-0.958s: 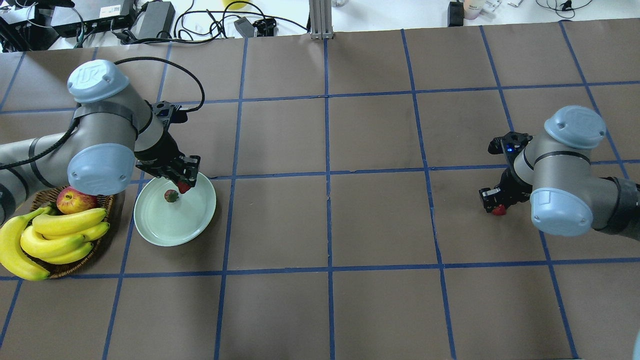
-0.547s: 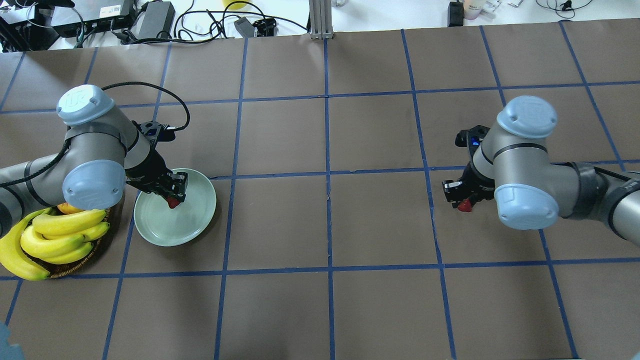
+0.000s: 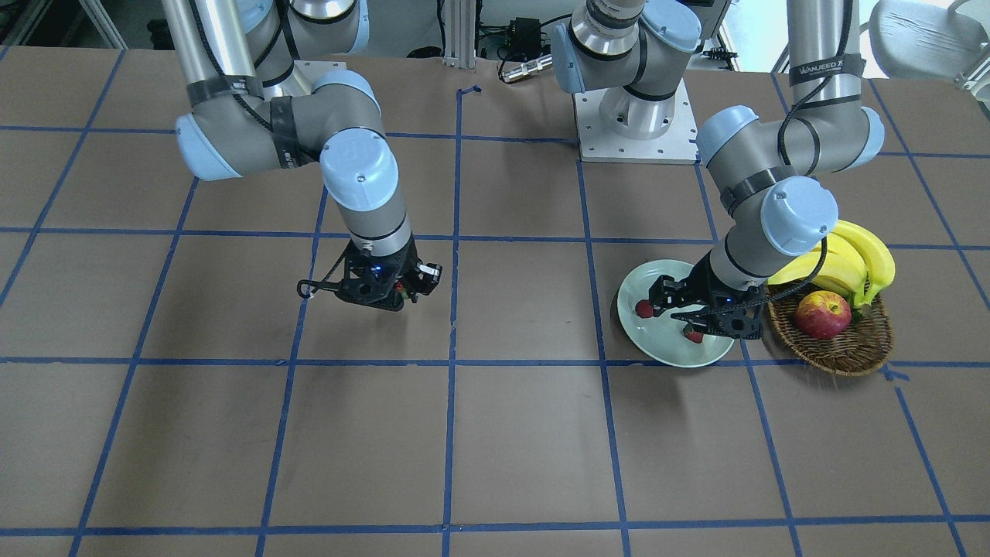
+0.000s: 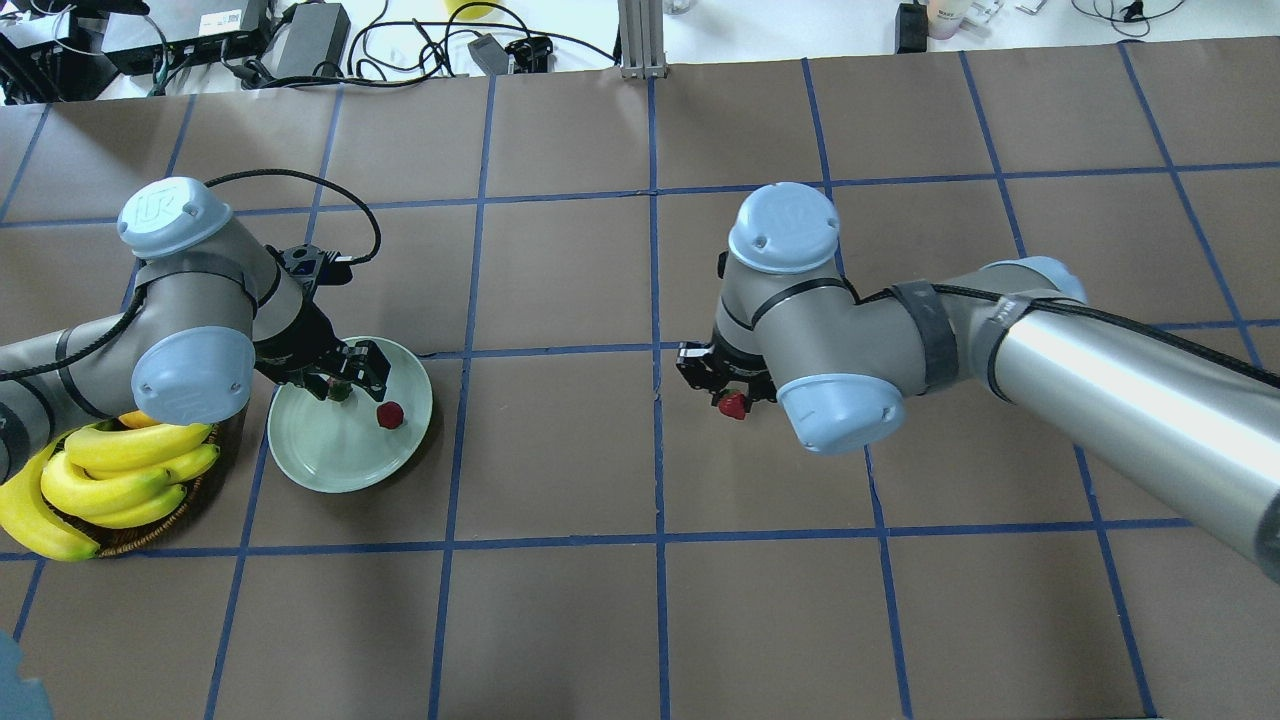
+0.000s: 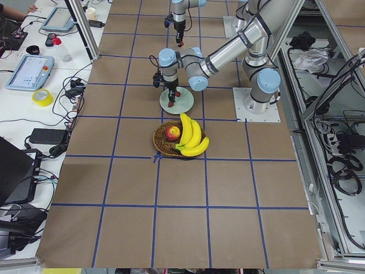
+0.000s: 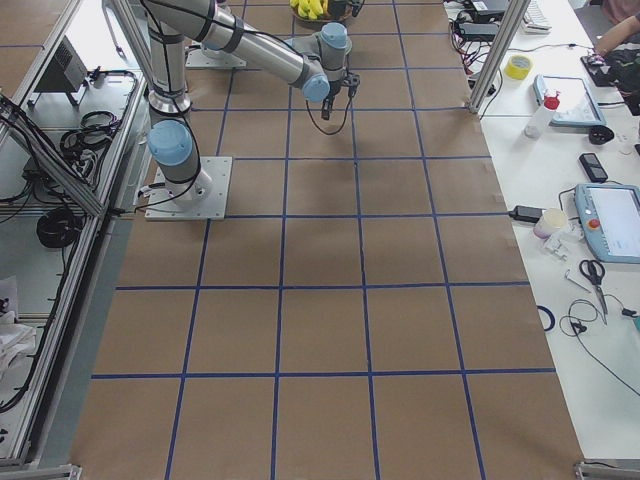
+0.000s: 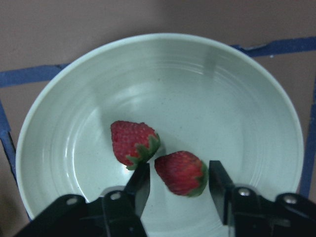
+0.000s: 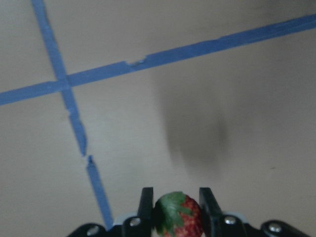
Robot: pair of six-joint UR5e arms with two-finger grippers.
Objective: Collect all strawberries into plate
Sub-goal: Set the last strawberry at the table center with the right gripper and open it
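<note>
Two of the three berries are already home. The first strawberry (image 7: 133, 143) and the second strawberry (image 7: 181, 173) lie close together on the plate (image 7: 237, 108). The left gripper (image 4: 350, 382) hangs low over them with its jaws standing wide; the second strawberry sits loose between them, pinched by neither (so that arm's delivery reads as done, and its only duty now looks to be getting out of the way). By my reading, the step in hand belongs to the other arm. The right gripper (image 8: 175, 197) is closed narrowly on the third strawberry (image 4: 733, 405), leafy top turned toward the wrist camera. It holds the berry above bare bench (image 4: 560, 620) near the middle of the table, well apart from the plate. The next move calls for carrying that berry across toward the robot's left until it is over the plate. The space above the plate is occupied, so the left gripper should rise or draw back first, or the two wrists risk meeting there. The release wants to be low and over a free patch of the dish, since the rim is shallow and a dropped berry could roll off or knock its neighbours. The wicker basket (image 3: 843, 352) with the bananas (image 4: 120, 470) and the apple (image 3: 822, 313) sits just beside the plate on its far side from the incoming arm, so it should not lie in the path.
</note>
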